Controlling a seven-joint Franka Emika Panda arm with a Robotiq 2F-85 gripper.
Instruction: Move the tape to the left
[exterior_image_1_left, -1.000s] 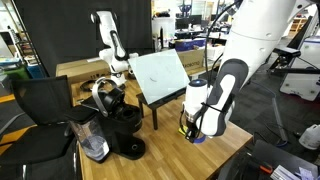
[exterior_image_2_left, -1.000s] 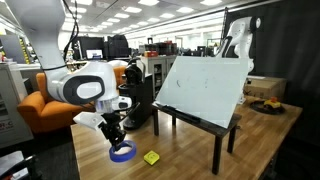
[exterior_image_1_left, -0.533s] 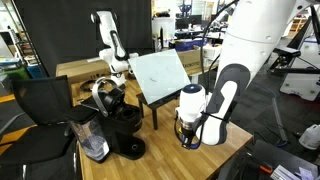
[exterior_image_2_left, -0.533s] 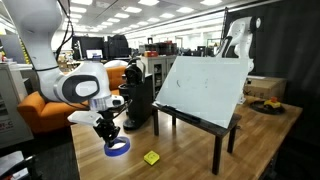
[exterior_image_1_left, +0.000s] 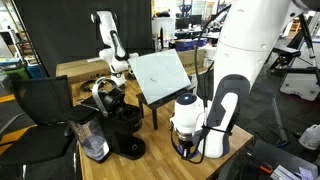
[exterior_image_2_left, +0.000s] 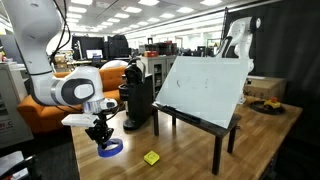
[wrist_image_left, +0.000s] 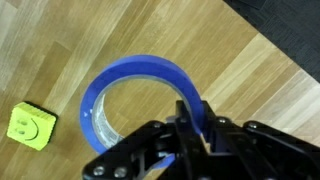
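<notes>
The tape (wrist_image_left: 140, 90) is a blue ring-shaped roll with a hollow centre. In the wrist view my gripper (wrist_image_left: 190, 125) is shut on its rim and holds it above the wooden table. In an exterior view the tape (exterior_image_2_left: 110, 148) hangs from my gripper (exterior_image_2_left: 103, 140) near the table's front end. In an exterior view my gripper (exterior_image_1_left: 186, 148) is low over the table, and the tape is mostly hidden behind the arm.
A small yellow block (wrist_image_left: 30, 124) lies on the wood beside the tape; it also shows in an exterior view (exterior_image_2_left: 151, 158). A white board on a stand (exterior_image_2_left: 205, 88) and a black coffee machine (exterior_image_2_left: 138, 100) stand further along the table. The table edge (wrist_image_left: 270, 50) is close.
My gripper has carried the tape along the table, away from the yellow block, toward the front end of the table. It remains shut on the tape.
</notes>
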